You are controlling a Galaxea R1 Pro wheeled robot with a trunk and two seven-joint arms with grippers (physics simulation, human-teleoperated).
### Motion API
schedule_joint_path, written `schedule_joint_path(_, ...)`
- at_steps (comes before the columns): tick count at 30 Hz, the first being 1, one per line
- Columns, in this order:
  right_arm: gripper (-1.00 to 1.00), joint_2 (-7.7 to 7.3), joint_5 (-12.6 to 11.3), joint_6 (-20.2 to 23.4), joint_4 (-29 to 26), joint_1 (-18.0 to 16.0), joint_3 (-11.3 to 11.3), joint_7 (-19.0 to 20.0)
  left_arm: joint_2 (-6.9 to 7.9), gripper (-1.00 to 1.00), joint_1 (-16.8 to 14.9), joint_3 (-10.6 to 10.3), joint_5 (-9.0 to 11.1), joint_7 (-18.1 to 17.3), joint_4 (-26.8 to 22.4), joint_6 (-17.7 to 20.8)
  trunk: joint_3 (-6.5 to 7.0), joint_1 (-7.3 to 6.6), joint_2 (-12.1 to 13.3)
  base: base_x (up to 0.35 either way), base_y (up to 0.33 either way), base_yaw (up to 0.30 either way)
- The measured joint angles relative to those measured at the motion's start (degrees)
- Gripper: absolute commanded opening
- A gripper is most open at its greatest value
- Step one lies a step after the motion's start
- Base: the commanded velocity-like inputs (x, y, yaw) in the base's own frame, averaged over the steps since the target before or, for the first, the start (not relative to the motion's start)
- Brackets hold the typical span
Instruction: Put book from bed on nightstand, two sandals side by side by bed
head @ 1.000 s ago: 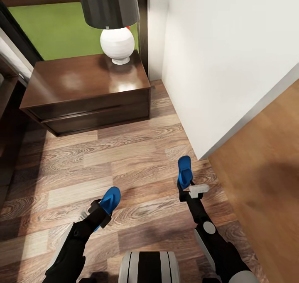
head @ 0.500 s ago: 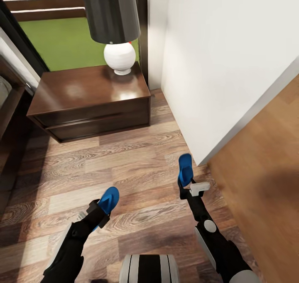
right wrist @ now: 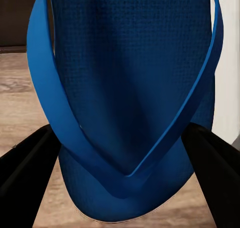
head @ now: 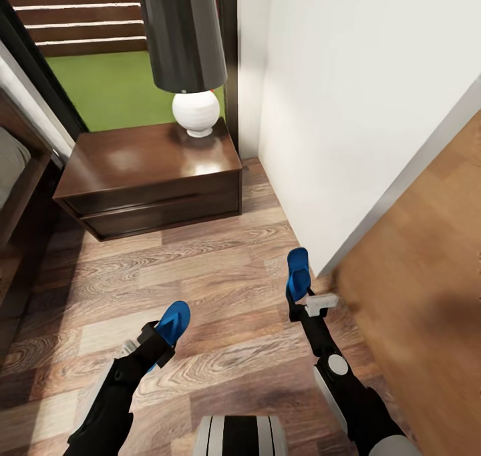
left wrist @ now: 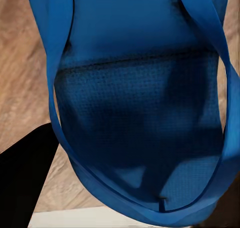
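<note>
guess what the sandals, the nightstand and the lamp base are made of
Left sandal and right sandal: probably foam or rubber, matte blue, with a fine dotted texture and thin straps. Nightstand: dark wood, glossy, its top showing bright reflections. Lamp base: white, smooth, rounded, possibly ceramic.

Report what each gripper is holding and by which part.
The left gripper holds one blue sandal by its toe end. The right gripper holds the other blue sandal, also by its toe end.
</note>
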Motion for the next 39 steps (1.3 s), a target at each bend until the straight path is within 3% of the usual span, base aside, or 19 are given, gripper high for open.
schedule_joint_path(2,-1.0,0.05,0.0,0.0,0.08,-0.01,0.0,0.0,0.07,-1.0,0.0,0.03,-0.7,-0.06,-0.02,0.0,0.44,-0.05,0.03,0.0,0.0,0.0)
schedule_joint_path(5,-1.0,0.08,0.0,0.0,0.17,-0.01,0.0,0.0,0.54,-1.0,0.0,0.08,-4.02,-0.1,-0.94,0.0,1.11,-0.13,0.07,0.0,0.0,0.0)
schedule_joint_path(9,-1.0,0.17,0.01,0.0,0.4,0.0,0.0,0.0,1.12,-1.0,0.0,0.08,-11.53,-0.18,-2.59,-0.01,2.0,-0.23,0.12,0.0,0.0,0.0)
schedule_joint_path(10,-1.0,0.2,0.01,0.0,0.45,-0.01,0.0,0.0,1.18,-1.0,0.0,0.06,-14.11,-0.19,-2.91,-0.01,2.22,-0.26,0.13,0.0,0.0,0.0)
schedule_joint_path(12,-1.0,0.24,-0.01,0.0,0.56,-0.01,0.0,0.0,1.27,-1.0,0.0,0.09,-21.85,-0.14,-3.6,-0.01,2.44,-0.28,0.15,0.0,0.0,0.0)
schedule_joint_path(14,-1.0,0.26,0.01,0.0,0.59,0.02,0.0,0.0,1.28,-1.0,0.0,0.47,-25.25,-0.07,-3.73,0.06,2.44,-0.28,0.15,0.0,0.0,0.0)
schedule_joint_path(16,-1.0,0.26,0.03,0.0,0.62,0.01,0.0,0.0,1.25,-1.0,-0.01,1.96,-26.37,-0.04,-3.69,0.15,2.44,-0.28,0.15,0.0,0.0,0.0)
schedule_joint_path(19,-1.0,0.26,0.06,0.0,0.6,-0.01,0.0,0.0,1.22,-1.0,-0.02,4.62,-26.35,0.08,-3.59,0.31,2.44,-0.28,0.15,0.0,0.0,0.0)
schedule_joint_path(21,-1.0,0.26,0.06,0.0,0.61,-0.01,0.0,0.0,1.22,-1.0,0.0,7.23,-24.55,0.23,-3.55,0.37,2.44,-0.28,0.15,0.0,0.0,0.0)
schedule_joint_path(25,-1.0,0.25,0.0,0.0,0.58,-0.01,0.0,0.0,1.16,-1.0,0.0,11.95,-18.57,0.25,-3.57,0.39,2.44,-0.28,0.15,0.0,0.0,0.0)
schedule_joint_path(29,-1.0,0.13,-0.02,0.0,0.32,0.01,0.0,0.0,1.24,-1.0,0.01,13.49,-12.07,0.04,-2.62,0.41,2.44,-0.28,0.15,0.0,0.0,0.0)
schedule_joint_path(36,-1.0,0.17,-0.27,0.06,0.45,0.01,-0.15,0.0,1.63,-1.0,0.01,14.29,-9.96,-0.24,-1.72,0.41,2.44,-0.28,0.15,0.0,0.0,0.0)
schedule_joint_path(39,-1.0,0.28,-0.16,0.02,0.59,0.0,-0.12,0.0,1.91,-1.0,0.01,19.71,-9.87,-0.62,-1.56,0.45,2.44,-0.28,0.15,0.0,0.0,0.0)
